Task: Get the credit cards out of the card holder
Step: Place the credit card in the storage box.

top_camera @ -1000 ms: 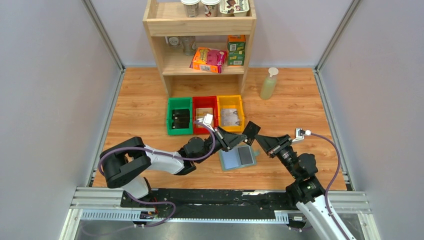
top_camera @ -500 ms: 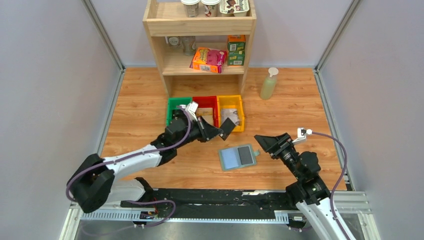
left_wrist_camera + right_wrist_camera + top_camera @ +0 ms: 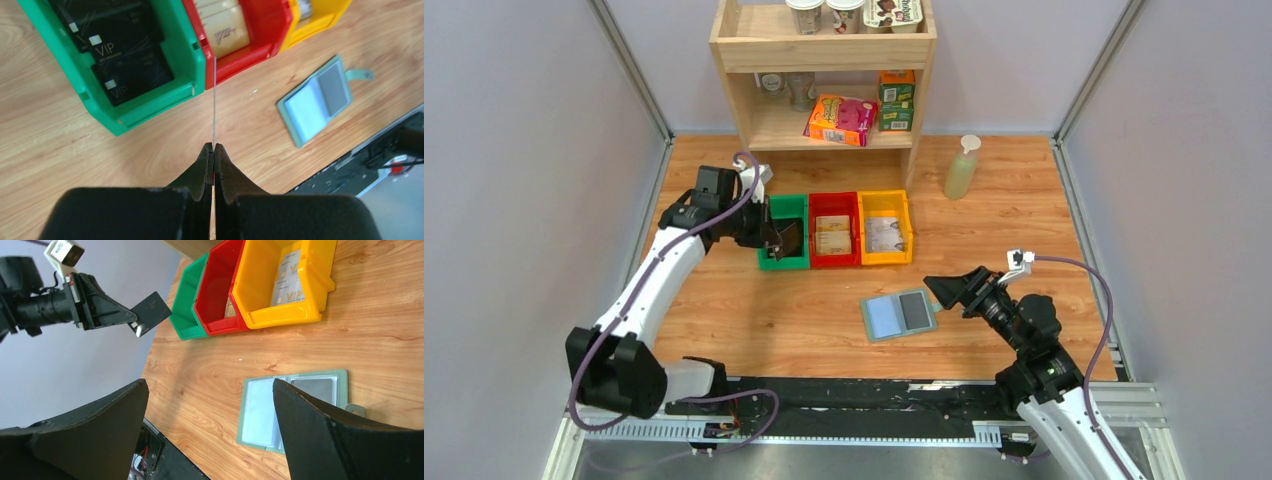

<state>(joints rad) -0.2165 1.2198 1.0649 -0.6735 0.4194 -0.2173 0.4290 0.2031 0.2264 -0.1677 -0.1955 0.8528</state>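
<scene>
The card holder [image 3: 900,315] lies open on the wooden table, pale blue-grey inside, its right pocket dark grey. It also shows in the left wrist view [image 3: 320,97] and the right wrist view [image 3: 257,412]. My left gripper [image 3: 771,234] is shut on a black credit card [image 3: 788,238] held over the green bin [image 3: 767,262]. In the left wrist view that card [image 3: 214,100] is edge-on, a thin line rising from the shut fingertips [image 3: 214,146]. My right gripper [image 3: 946,291] stands open just right of the holder, nothing between its fingers [image 3: 210,382].
The green bin [image 3: 150,100] holds black VIP cards. A red bin [image 3: 834,258] and a yellow bin [image 3: 886,255] with cards stand beside it. Behind them is a wooden shelf [image 3: 824,52] with boxes and cups, and a bottle [image 3: 961,168] at the right.
My left arm swung from beside the holder back and left to the green bin, carrying the black card. My right gripper opened wide, let go of that card and barely moved.
</scene>
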